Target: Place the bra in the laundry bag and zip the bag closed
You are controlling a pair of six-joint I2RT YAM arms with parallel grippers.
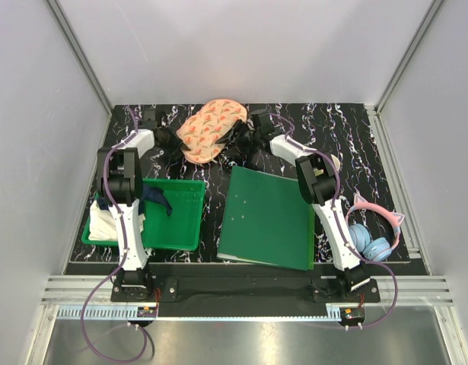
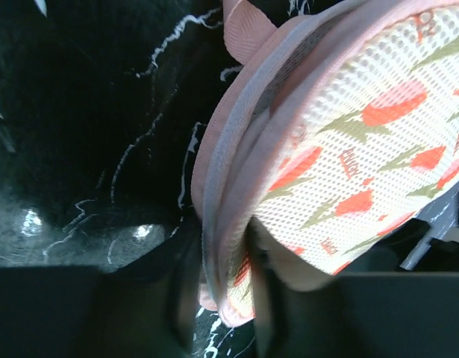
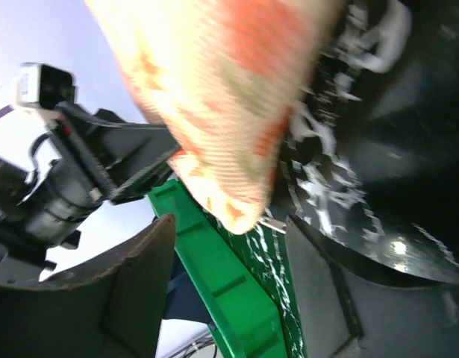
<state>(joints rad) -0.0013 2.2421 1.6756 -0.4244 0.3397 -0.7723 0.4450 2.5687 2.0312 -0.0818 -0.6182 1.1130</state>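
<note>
Black, white-veined table (image 1: 348,144) seen from above carries the laundry bag (image 1: 211,129) at its far middle, between the left gripper (image 1: 168,140) and the right gripper (image 1: 246,141), whose fingers are too small to read there; the bra shows in no view. At the left wrist, blurred dark fingers (image 2: 180,298) pinch the bag's pink zipper rim (image 2: 229,224). At the right wrist, the fingers (image 3: 132,298) stand wide apart, with the bag's blurred end hanging between them untouched and a green bin (image 3: 214,261) cut off behind.

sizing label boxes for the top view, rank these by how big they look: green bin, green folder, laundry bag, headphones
1. green folder and green bin: look about alike, and the bin is partly covered, so no order between them
2. laundry bag
3. headphones
</note>
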